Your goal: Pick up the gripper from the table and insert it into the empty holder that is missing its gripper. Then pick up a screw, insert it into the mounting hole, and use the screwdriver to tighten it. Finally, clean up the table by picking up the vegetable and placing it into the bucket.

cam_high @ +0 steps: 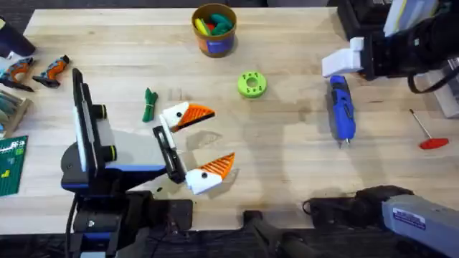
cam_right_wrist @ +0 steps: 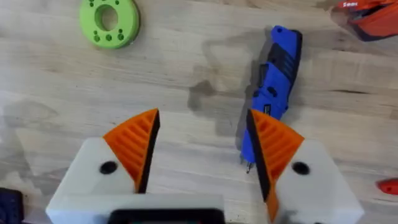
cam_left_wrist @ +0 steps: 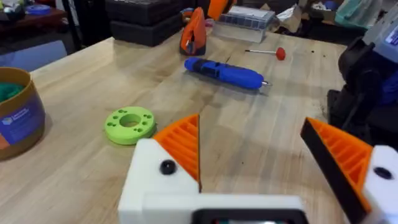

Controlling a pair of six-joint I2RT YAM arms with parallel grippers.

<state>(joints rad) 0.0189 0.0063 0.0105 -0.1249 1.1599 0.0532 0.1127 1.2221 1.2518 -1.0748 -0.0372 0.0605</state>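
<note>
Left gripper (cam_high: pixel 204 143) sits low over the middle of the table, fingers wide apart and empty, both holders carrying orange pads. Right gripper (cam_right_wrist: pixel 202 155) hovers with its fingers spread too, nothing held, the screwdriver (cam_right_wrist: pixel 270 93) lying on the table just under its right pad. The vegetable (cam_high: pixel 148 104) rests on the wood just beyond the left gripper, well apart from the bucket (cam_high: pixel 214 30) at the far edge. The risk, I'd say: the screwdriver lies off-centre to the fingers, so a closing pinch could nudge it and roll it away rather than seat it. The overhead view shows the vegetable and a red-handled tool (cam_high: pixel 427 133) off to the right; the left wrist view instead catches the green disc (cam_left_wrist: pixel 130 124) and the bucket's label up close.
</note>
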